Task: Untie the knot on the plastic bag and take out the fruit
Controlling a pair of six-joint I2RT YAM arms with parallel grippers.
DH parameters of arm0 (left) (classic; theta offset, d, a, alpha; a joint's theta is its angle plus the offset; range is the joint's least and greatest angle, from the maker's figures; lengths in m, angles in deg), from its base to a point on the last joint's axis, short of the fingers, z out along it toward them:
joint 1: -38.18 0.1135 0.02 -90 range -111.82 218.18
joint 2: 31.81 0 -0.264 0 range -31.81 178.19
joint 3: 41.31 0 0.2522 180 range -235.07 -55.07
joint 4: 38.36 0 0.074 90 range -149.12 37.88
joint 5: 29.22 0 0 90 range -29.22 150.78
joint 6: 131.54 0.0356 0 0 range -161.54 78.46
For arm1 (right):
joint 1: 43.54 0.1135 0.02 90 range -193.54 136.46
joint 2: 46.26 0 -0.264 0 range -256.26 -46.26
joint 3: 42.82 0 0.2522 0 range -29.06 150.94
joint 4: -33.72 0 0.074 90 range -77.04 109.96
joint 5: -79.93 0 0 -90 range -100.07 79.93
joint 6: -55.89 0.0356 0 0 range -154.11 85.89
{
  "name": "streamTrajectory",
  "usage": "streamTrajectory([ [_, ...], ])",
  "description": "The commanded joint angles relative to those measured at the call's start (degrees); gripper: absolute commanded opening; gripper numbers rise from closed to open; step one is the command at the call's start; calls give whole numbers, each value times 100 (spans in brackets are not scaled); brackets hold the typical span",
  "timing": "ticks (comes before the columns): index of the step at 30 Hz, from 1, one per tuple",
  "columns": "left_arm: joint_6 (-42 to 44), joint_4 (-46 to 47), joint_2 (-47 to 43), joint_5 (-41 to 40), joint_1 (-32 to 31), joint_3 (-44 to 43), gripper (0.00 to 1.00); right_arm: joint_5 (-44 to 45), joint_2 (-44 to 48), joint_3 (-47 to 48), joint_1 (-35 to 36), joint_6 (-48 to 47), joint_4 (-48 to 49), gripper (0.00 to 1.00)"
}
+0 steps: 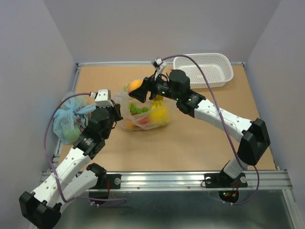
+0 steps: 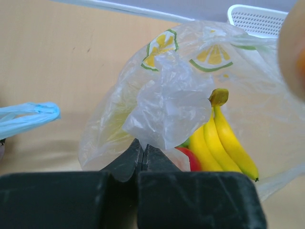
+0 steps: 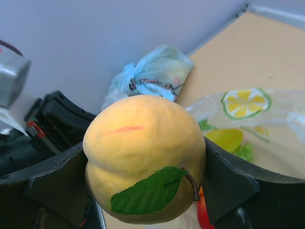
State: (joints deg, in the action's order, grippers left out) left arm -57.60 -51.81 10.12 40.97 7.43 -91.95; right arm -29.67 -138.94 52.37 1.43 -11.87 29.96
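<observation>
The clear plastic bag lies at the table's middle with yellow bananas, a red apple and green grapes inside. My left gripper is shut on a fold of the plastic bag's film at its near-left side. My right gripper is shut on an orange-yellow peach with a green leaf and holds it above the bag's far side; it also shows in the top view. The light-blue bag's knot is visible.
A light-blue tied bag lies at the left edge beside my left arm. A white slotted basket stands at the back right. Walls close in the table on three sides.
</observation>
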Motion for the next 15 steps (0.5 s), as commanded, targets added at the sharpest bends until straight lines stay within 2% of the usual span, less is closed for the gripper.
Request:
streamTrajectory([
  [1,94,381,-63,-172,7,-3,0,-632,-180,-713,3,561,554,6],
  [4,-160,294,8,-32,7,58,0,-704,-154,-638,38,519,609,6],
  [7,-336,180,-10,39,-2,172,0,-432,-232,-138,38,71,275,6],
  [11,-372,83,-10,-67,7,181,0,-379,-461,1143,-32,-307,-68,8],
  [15,-337,30,244,-14,7,146,0,-263,-724,2084,-469,-475,-402,8],
])
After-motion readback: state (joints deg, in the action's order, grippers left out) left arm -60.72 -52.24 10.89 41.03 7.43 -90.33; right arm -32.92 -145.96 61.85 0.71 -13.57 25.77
